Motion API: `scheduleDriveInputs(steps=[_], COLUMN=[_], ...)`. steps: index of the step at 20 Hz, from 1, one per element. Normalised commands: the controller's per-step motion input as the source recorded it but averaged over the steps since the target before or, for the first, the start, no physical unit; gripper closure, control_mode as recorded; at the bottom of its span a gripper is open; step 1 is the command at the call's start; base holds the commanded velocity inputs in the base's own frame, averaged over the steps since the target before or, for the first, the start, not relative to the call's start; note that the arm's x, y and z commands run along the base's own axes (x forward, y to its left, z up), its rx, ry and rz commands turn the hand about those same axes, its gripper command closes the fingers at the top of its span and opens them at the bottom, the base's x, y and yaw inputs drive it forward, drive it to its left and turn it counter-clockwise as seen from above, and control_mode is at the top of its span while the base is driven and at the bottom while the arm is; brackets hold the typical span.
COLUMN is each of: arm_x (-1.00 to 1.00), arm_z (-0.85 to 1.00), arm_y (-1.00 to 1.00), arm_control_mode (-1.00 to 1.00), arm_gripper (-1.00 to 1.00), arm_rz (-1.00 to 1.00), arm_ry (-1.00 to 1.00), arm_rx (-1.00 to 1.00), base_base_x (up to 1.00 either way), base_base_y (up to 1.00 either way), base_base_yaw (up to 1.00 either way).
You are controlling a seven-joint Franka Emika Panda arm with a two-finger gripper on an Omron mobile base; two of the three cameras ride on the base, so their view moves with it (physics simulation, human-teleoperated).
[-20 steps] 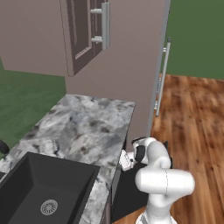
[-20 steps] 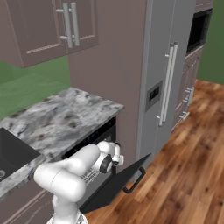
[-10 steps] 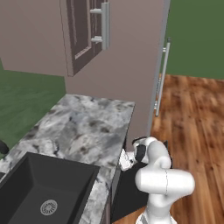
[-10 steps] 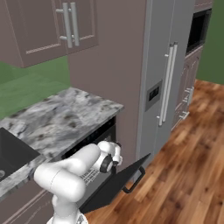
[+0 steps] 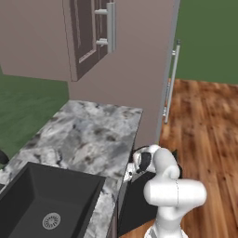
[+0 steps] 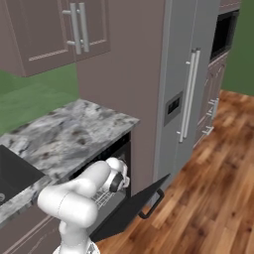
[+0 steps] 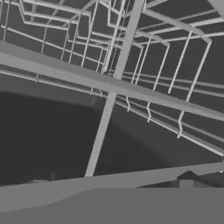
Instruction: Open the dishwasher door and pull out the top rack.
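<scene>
Black and swung far down, the door of the dishwasher hangs open below the counter, its dark handle at the outer edge over the wood floor. In the left base view the same door shows as a dark slab beside the arm's base, under the counter's front edge.

White arm links bend down from the base, and the hand reaches into the dishwasher's open mouth just under the counter's edge. The gripper sits at that opening; from the left it is seen close against the front of the cavity. The base views do not show the fingers plainly; their tips stand released, spread wide, with nothing between them.

Grey wire fills the hand view: the rack lies close ahead, a thick bar crossing it from upper left to lower right and thinner wires running across. In the right base view a bit of this rack shows inside the cavity, below the hand.

Left on the counter is a dark sink. A taupe cabinet hangs above, and a tall grey fridge stands just past the counter's far end.
</scene>
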Motion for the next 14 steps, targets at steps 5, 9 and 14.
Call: scheduleDriveInputs(steps=[5,9,14], arm_x=[0.27,0.16,0.07], arm_z=[-0.63,-0.92,-0.77], arm_y=[0.93,0.08,-0.53], arm_control_mode=[-1.00,-1.00,-1.00], arm_gripper=[-1.00,-1.00,-1.00], arm_rz=[-0.09,-0.04,0.00], arm_ry=[-0.07,0.00,0.00], arm_rx=[-0.28,-0.49,-0.61], base_base_x=[0.00,0.00,0.00], base_base_y=[0.00,0.00,0.00], base_base_yaw=[0.00,0.00,0.00])
